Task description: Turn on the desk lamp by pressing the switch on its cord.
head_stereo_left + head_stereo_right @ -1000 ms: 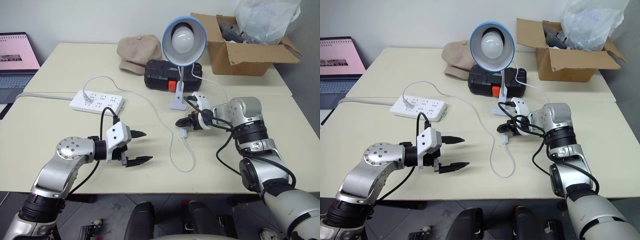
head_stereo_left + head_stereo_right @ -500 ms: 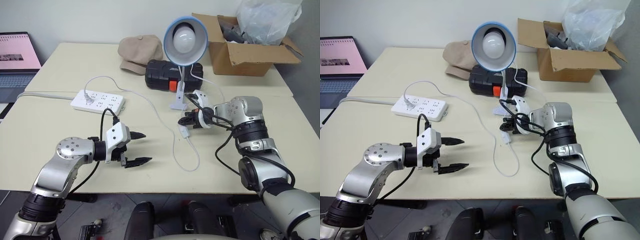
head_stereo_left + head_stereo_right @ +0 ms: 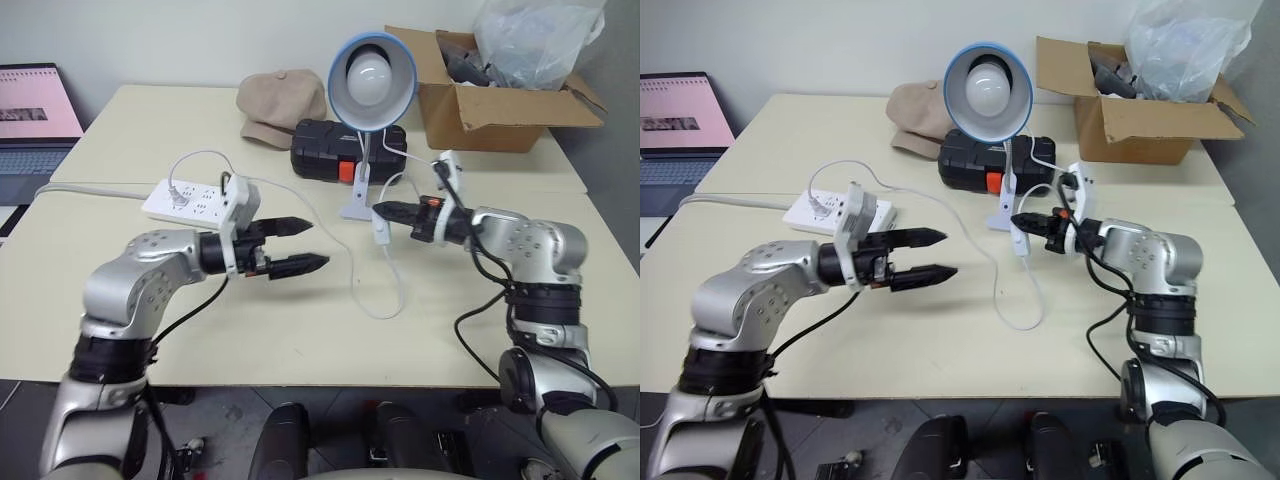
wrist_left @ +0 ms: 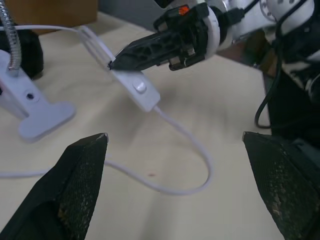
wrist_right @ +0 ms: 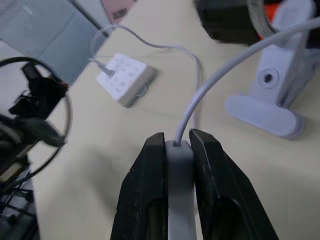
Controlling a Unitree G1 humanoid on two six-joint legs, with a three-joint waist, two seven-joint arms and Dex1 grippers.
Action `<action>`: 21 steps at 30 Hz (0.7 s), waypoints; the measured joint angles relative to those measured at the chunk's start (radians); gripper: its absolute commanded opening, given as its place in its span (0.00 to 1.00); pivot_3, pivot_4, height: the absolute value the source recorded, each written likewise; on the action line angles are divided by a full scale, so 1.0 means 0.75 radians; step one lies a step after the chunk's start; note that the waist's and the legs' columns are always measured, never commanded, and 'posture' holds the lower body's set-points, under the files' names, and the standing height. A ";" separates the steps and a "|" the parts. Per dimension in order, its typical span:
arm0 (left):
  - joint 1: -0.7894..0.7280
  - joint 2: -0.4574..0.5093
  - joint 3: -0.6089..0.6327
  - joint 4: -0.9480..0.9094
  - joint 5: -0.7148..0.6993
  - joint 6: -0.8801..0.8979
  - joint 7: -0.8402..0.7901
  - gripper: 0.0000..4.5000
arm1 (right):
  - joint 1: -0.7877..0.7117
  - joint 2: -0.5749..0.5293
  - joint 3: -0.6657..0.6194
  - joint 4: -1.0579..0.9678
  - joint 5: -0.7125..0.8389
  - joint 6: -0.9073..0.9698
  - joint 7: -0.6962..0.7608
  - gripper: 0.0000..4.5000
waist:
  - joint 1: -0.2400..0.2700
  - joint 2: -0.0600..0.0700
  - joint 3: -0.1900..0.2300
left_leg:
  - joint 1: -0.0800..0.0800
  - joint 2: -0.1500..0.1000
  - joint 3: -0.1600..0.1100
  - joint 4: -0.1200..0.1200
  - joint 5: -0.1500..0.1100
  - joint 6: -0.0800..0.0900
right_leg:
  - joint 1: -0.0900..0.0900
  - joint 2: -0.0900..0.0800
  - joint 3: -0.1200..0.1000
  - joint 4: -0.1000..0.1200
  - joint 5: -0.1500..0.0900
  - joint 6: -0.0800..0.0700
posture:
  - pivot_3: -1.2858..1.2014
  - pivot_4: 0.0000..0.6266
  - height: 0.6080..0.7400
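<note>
The pale cream table [image 3: 120, 130] carries everything here. Toward its far edge stands the desk lamp [image 3: 370, 75], a round light-blue bowl shade with a white bulb on a thin stem and a small white clip base; the bulb looks unlit, so the task seems not yet done. Behind the lamp lie a black plastic case [image 3: 330, 150] and a beige cloth cap [image 3: 278, 100], with an open cardboard box [image 3: 490, 100] at the far right corner and a white multi-socket power strip [image 3: 185, 200] nearer the left edge.

The thin white cord [image 3: 385, 295] loops across the middle of the table toward the near edge and rises to the small white oblong switch [image 4: 136, 90], which is lifted off the table in front of the clip base. The right pincer [image 3: 1025, 219] is clamped on the switch's end, the fingers [image 5: 145, 190] squeezing either side where the cord enters. The left pincer [image 3: 308, 246] hovers near, its tips spread wide and pointing toward the switch, holding nothing.

Judging by this, the switch is picked up and presented; pressing its rocker button remains.
</note>
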 measured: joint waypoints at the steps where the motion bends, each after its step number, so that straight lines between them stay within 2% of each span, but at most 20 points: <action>1: -0.023 -0.015 -0.006 0.010 -0.012 0.021 0.003 1.00 | 0.006 0.000 -0.017 -0.030 0.033 -0.003 0.012 0.08 | -0.004 0.000 0.000 | 0.000 0.000 0.000 0.000 0.000 0.000 | 0.000 0.000 0.000 0.000 0.000 0.000 | 0.52 0.24 1.00; 8: -0.126 -0.141 -0.026 0.085 -0.100 0.168 0.004 1.00 | 0.044 -0.050 -0.026 -0.173 0.212 0.027 0.105 0.08 | -0.009 0.000 0.000 | 0.001 0.000 0.000 0.000 0.000 0.000 | 0.000 0.000 0.001 0.000 0.000 0.000 | 0.52 0.24 1.00; 21: -0.142 -0.257 -0.036 0.117 -0.132 0.198 0.003 1.00 | 0.065 -0.110 0.020 -0.287 0.404 0.107 0.113 0.08 | -0.004 0.000 0.000 | 0.001 0.000 0.000 0.000 0.000 0.000 | 0.000 0.000 0.001 0.000 0.000 0.000 | 0.52 0.24 1.00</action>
